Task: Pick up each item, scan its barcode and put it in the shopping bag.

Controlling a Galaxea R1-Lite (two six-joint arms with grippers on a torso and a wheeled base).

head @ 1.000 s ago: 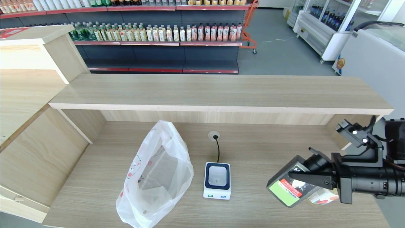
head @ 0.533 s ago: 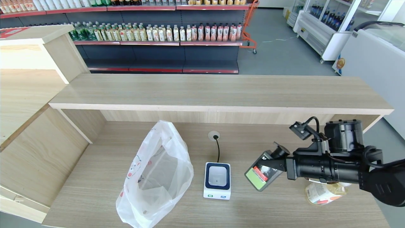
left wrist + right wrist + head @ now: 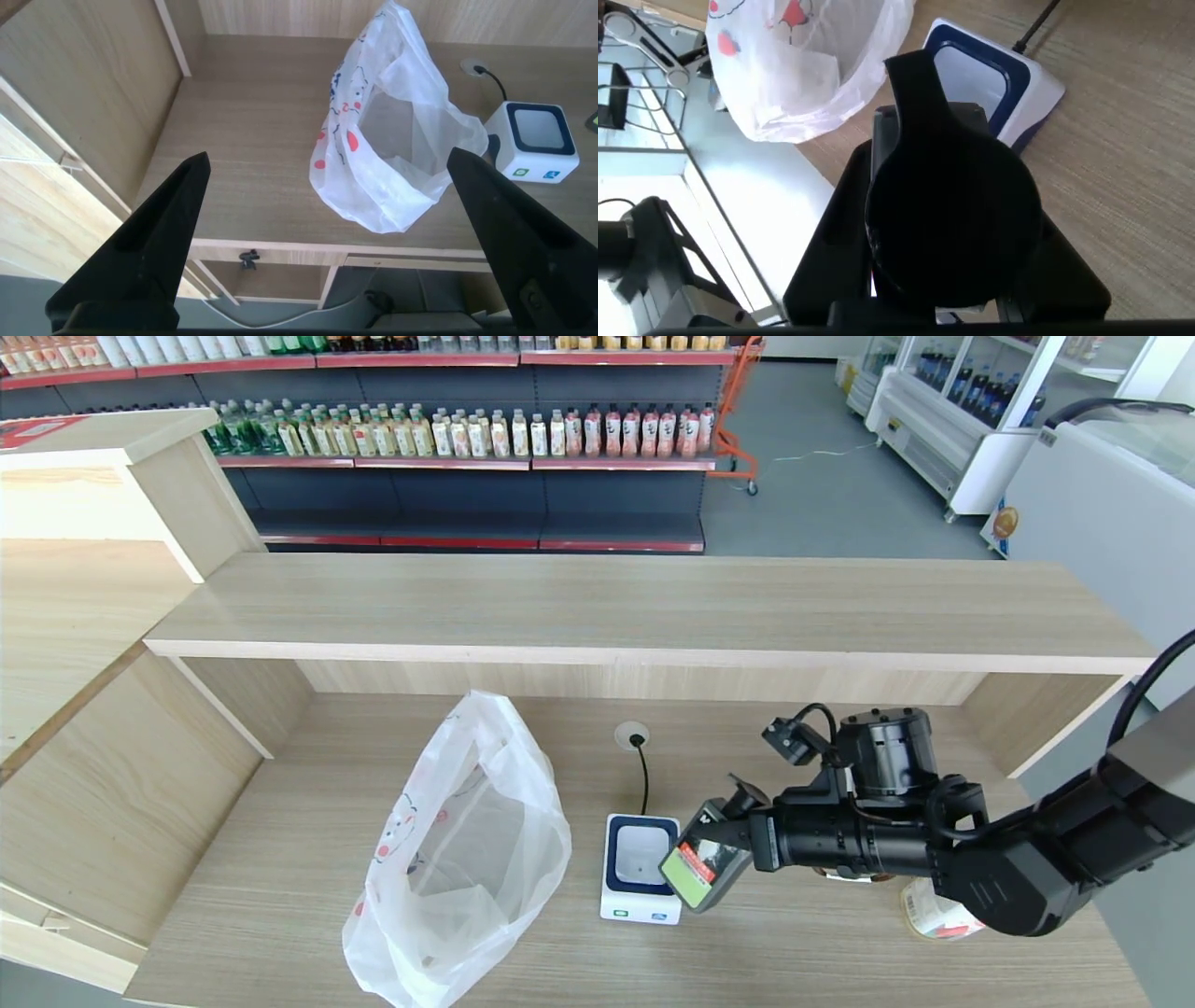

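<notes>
Holding a small flat box (image 3: 702, 875) with my right gripper (image 3: 724, 845), whose fingers are closed on its far end, I have it tilted just above the right edge of the scanner (image 3: 640, 866). The green and red face looks upward, and I cannot tell where the barcode is; if it is not turned to the scanner's window, I think no reading will come. The box is gripped at one end only, so it may swivel or slip, and if I go lower its corner may push the scanner along the counter (image 3: 794, 961). Left of the scanner stands the shopping bag (image 3: 467, 849); its soft mouth may fold when the box arrives. Right of the scanner, a second item (image 3: 934, 913) lies under my arm and could be swept off. My left gripper (image 3: 322, 163) is wide open and empty, beyond the bag.
</notes>
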